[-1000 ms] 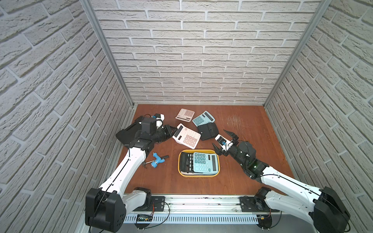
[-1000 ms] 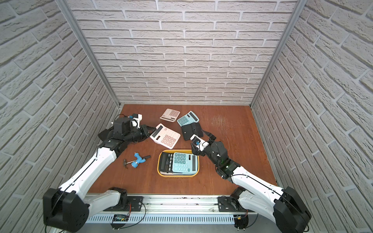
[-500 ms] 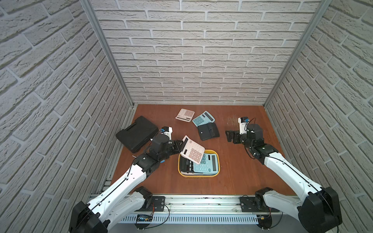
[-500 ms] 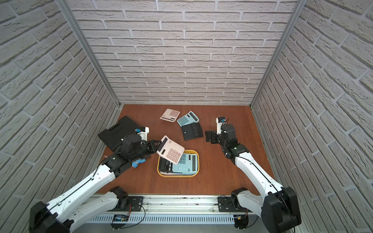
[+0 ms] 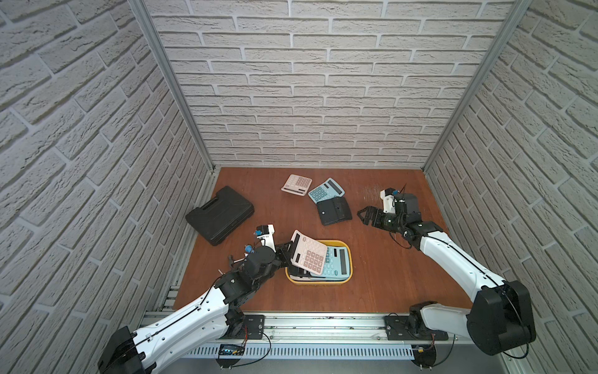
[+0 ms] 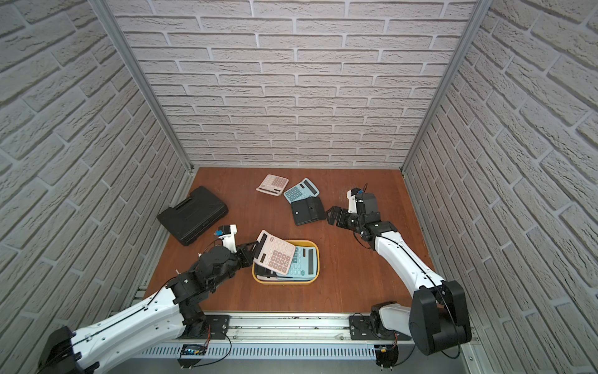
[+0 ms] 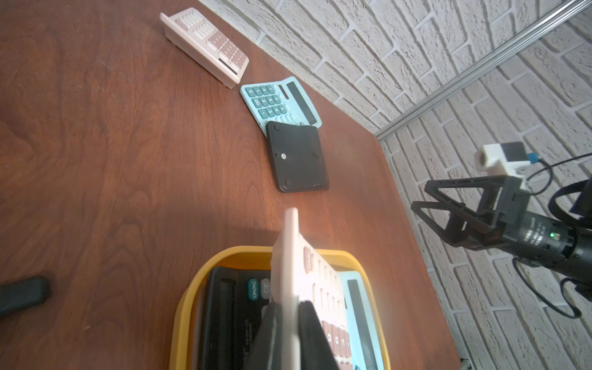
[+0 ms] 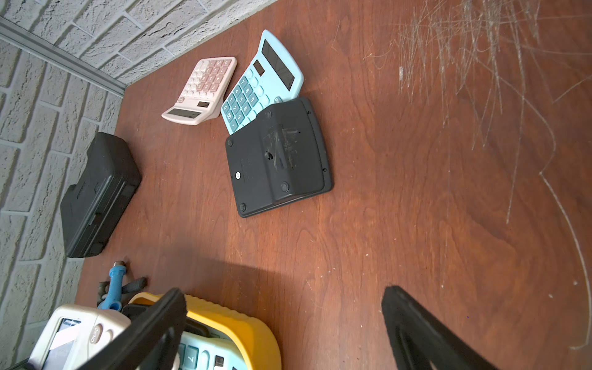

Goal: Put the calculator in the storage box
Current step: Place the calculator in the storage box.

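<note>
The left end effector [image 5: 289, 251] is clamped narrow on the display end of the pink calculator [image 5: 310, 255]; the calculator's long axis runs straight out from the fingers [image 7: 309, 333], tilted; the yellow storage box [image 5: 348, 275] lies just below and ahead, holding a black calculator [image 7: 227, 314] and a blue calculator [image 5: 338, 264]; lowering and letting go looks next; the right end effector [image 5: 365, 216] hangs wide and empty, well apart.

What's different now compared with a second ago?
The left gripper brought the already held pink calculator down and across and holds it tilted over the yellow storage box. The right gripper, open, drew back from the box. The far pink calculator, blue calculator, face-down black calculator and black case stayed put.
</note>
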Available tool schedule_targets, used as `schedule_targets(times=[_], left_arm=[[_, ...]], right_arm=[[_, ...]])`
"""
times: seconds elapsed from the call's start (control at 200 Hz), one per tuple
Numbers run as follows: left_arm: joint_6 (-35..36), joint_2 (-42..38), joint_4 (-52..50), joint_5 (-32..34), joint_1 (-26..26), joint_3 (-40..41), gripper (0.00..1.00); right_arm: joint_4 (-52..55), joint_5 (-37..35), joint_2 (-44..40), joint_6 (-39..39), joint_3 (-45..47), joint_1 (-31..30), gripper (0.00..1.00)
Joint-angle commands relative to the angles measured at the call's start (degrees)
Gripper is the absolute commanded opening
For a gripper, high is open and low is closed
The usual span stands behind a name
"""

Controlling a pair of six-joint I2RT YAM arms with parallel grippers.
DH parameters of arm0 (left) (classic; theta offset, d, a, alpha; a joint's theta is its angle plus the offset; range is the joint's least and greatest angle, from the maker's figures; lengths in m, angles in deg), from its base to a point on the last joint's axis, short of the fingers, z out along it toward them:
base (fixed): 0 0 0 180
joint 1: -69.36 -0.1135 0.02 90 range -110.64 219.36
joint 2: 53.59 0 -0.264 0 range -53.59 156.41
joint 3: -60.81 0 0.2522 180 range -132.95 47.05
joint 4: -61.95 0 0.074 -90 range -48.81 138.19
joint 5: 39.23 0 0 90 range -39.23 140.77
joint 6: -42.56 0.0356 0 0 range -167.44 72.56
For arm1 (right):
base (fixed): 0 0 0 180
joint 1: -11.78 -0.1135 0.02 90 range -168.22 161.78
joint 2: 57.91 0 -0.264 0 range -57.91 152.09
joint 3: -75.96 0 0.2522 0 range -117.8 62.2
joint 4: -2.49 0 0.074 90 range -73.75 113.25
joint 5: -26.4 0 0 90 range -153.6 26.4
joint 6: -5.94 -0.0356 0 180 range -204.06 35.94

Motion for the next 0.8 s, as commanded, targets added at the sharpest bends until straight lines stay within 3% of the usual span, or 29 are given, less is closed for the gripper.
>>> schedule_targets(times=[0.0, 0.34, 0.605, 0.72, 0.795], left_arm=[[-1.3, -1.0, 9.2, 7.4, 2.5, 1.2, 0.00], [-5.9, -1.2, 8.7, 14.8, 7.5, 4.8, 0.00], [-9.2, -1.5, 6.2, 16.0, 8.7, 5.7, 0.00], [-10.5, -1.9, 5.5, 15.6, 8.7, 6.4, 0.21], [-10.9, -1.9, 5.4, 15.4, 8.7, 6.6, 0.28]], right_arm=[[-1.3, 2.5, 0.2, -1.3, 0.2, 0.5, 0.99], [-0.8, 3.3, 0.2, -0.2, 0.6, 0.8, 0.99], [-1.8, 4.7, 0.4, 0.1, 0.8, 0.8, 0.99], [-2.9, 5.6, 0.5, -0.2, 1.2, 0.8, 0.99], [-3.2, 5.8, 0.7, -0.3, 1.2, 0.8, 0.99]])
